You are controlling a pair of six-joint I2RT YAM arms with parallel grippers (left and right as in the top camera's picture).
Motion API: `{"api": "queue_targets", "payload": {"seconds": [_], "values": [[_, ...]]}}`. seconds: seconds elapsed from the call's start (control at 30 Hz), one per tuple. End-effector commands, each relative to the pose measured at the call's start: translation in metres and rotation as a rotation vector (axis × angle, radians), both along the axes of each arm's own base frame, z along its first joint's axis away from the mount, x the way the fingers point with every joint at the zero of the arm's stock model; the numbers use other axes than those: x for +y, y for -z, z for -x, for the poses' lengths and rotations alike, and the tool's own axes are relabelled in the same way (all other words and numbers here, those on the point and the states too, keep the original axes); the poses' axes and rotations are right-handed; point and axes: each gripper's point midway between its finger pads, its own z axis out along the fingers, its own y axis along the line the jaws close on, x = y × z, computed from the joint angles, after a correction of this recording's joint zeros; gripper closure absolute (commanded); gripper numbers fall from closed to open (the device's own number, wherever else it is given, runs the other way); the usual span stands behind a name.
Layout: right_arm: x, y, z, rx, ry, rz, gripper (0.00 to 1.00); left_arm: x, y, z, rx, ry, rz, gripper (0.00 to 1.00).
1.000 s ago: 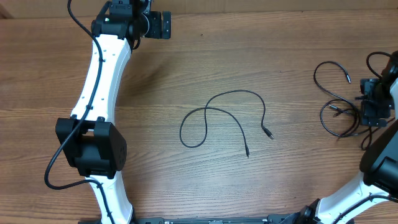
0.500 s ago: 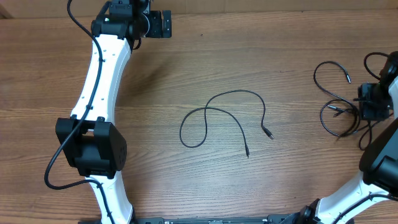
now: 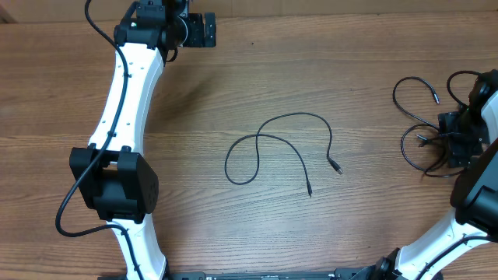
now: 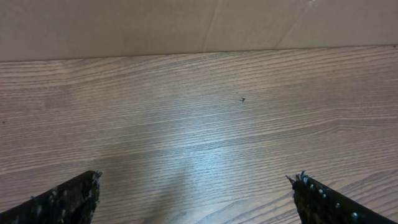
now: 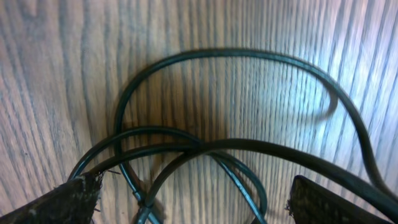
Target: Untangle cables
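glossy white left arm and white right arm, boxy black joint housings, thick black wire looped alongside.

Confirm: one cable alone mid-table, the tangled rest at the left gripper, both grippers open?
No. The tangled cables lie at the right gripper, not the left gripper, per the overhead view. The lone cable mid-table and both grippers open are correct.

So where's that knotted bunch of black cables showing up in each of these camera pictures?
Overhead: the tangled cables lie at the far right edge, beside the right gripper.
Left wrist: not in it.
Right wrist: filling the frame, between the fingertips.
Shared landmark: the wood-grain table.
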Motion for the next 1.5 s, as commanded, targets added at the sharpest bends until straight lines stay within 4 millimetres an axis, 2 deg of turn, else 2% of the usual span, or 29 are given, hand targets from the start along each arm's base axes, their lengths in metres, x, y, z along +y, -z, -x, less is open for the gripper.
{"api": "queue_targets", "payload": {"seconds": [0.0, 0.17, 0.5, 0.73, 0.87, 1.07, 1.27, 1.47], "values": [[-0.005, 0.0, 0.002, 0.038, -0.143, 0.023, 0.02, -0.004, -0.006, -0.003, -0.014, 0.002, 0.021, 0.01], [-0.008, -0.004, -0.006, 0.029, -0.264, 0.023, 0.02, -0.004, -0.006, -0.003, -0.014, 0.002, 0.021, 0.01], [-0.009, -0.006, -0.008, 0.02, -0.256, 0.026, 0.0, -0.005, -0.006, -0.003, -0.013, 0.003, 0.022, 0.0], [-0.009, 0.0, -0.021, -0.039, -0.263, 0.035, 0.0, -0.008, -0.006, -0.003, -0.012, 0.016, 0.035, 0.0], [-0.014, -0.001, -0.031, -0.056, -0.37, 0.06, 0.0, -0.008, -0.007, -0.003, -0.009, 0.005, 0.045, 0.0], [-0.015, -0.001, -0.034, -0.039, -0.523, 0.066, 0.0, -0.008, -0.006, -0.003, -0.007, 0.003, 0.047, 0.0], [0.002, 0.001, -0.043, -0.079, -0.785, -0.012, 0.0, -0.008, -0.006, -0.003, -0.007, 0.003, 0.047, 0.01], [0.007, 0.001, -0.044, -0.081, -0.901, -0.032, 0.0, -0.008, -0.006, -0.002, -0.005, -0.002, 0.053, 0.01]]}}
